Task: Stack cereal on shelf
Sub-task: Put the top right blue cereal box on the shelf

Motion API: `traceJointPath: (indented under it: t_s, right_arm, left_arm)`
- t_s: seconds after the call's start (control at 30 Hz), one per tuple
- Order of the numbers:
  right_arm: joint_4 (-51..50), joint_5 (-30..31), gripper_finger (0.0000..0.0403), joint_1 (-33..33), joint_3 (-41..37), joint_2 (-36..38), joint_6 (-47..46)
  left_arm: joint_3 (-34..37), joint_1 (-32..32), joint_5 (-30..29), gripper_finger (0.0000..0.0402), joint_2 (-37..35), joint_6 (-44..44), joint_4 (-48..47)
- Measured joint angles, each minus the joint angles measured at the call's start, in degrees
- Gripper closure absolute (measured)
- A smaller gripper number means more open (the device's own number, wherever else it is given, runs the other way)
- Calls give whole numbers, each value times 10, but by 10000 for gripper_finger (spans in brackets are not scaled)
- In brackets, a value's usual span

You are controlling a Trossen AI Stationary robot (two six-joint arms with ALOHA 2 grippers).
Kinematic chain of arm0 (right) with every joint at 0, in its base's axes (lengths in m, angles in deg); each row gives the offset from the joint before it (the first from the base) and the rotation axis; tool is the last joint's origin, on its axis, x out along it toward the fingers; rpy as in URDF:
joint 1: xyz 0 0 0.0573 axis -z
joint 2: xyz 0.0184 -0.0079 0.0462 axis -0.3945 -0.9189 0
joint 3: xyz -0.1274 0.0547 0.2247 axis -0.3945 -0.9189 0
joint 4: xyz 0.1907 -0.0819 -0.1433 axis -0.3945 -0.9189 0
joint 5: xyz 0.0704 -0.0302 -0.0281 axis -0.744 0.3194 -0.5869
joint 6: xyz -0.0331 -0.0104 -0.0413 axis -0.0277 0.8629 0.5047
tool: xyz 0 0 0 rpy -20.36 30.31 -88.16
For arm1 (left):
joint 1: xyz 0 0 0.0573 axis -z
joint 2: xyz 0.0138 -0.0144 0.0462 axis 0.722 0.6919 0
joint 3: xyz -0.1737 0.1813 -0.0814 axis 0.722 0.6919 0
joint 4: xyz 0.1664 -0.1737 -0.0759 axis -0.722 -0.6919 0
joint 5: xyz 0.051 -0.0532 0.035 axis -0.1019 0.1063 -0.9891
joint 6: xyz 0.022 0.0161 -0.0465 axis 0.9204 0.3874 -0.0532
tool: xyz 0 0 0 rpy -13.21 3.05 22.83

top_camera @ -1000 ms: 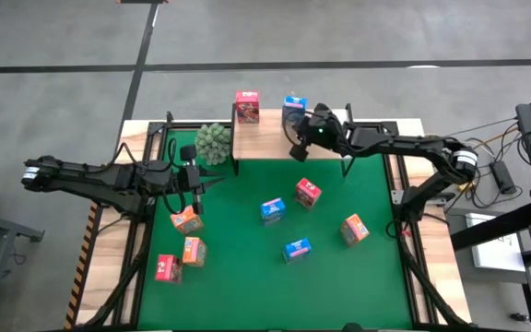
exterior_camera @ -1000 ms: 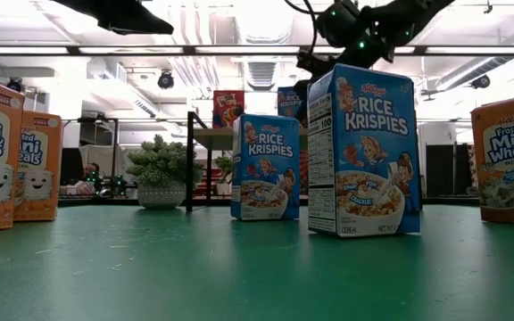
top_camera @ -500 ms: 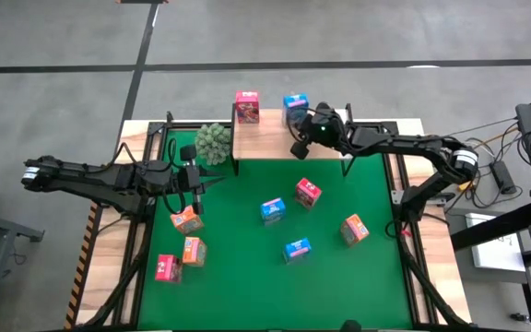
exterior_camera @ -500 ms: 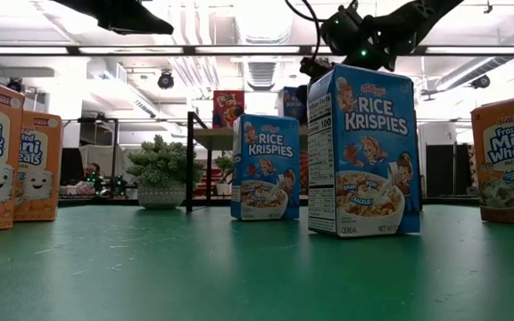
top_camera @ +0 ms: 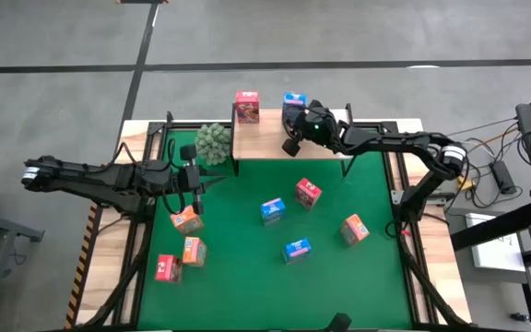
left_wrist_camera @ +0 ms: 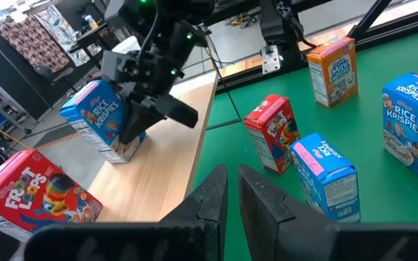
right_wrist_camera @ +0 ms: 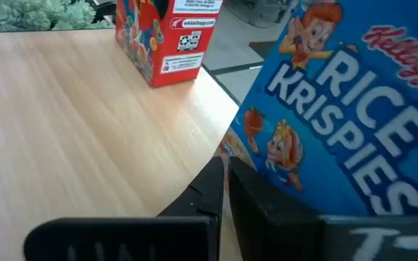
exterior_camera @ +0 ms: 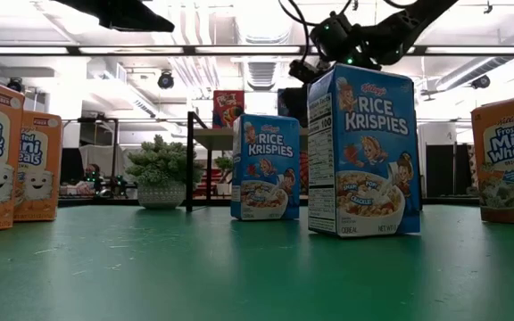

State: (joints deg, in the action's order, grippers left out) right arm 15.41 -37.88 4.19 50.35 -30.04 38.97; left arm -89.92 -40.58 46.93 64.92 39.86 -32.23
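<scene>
Setting: a wooden table (top_camera: 413,129) covered by a green mat (top_camera: 275,277), on a grey concrete floor; the low view looks into a workshop with ceiling lights behind.

Left arm: extended level from the left edge of the table toward its middle. The left gripper (top_camera: 212,182) hangs over the left part of the mat, just above an orange box (top_camera: 186,219). Its fingers (left_wrist_camera: 212,194) are nearly together with only a narrow gap, and hold nothing.

Left side of the mat: a second orange box (top_camera: 194,251) and a pink-red box (top_camera: 165,268) stand just beside each other near the front left. A green plant ball (top_camera: 213,143) sits on the mat just left of the shelf.

Shelf (top_camera: 265,138): a light wooden board at the far edge of the mat. A pink-red Froot Loops box (top_camera: 246,106) stands upright on its far left part. A blue Rice Krispies box (top_camera: 293,104) stands to the right of it, also on the board.

Centre of the mat: a blue box (top_camera: 272,210), a pink-red box (top_camera: 307,193) and a further blue box (top_camera: 297,249), all apart from each other. A third orange box (top_camera: 354,229) stands to the right.

Right arm: reaches in from the right edge, elbow bent, forearm running leftward along the shelf. The right gripper (top_camera: 293,140) is over the shelf, right beside the blue Rice Krispies box; its fingers (right_wrist_camera: 212,188) are nearly closed, with nothing between them.
</scene>
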Motion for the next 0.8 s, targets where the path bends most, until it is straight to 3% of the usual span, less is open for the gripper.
traceJointPath:
  t_s: [0.8]
  right_arm:
    - [-84,53,390,1,22,2,36]
  left_arm:
    - [0,0,0,387,0,0,0]
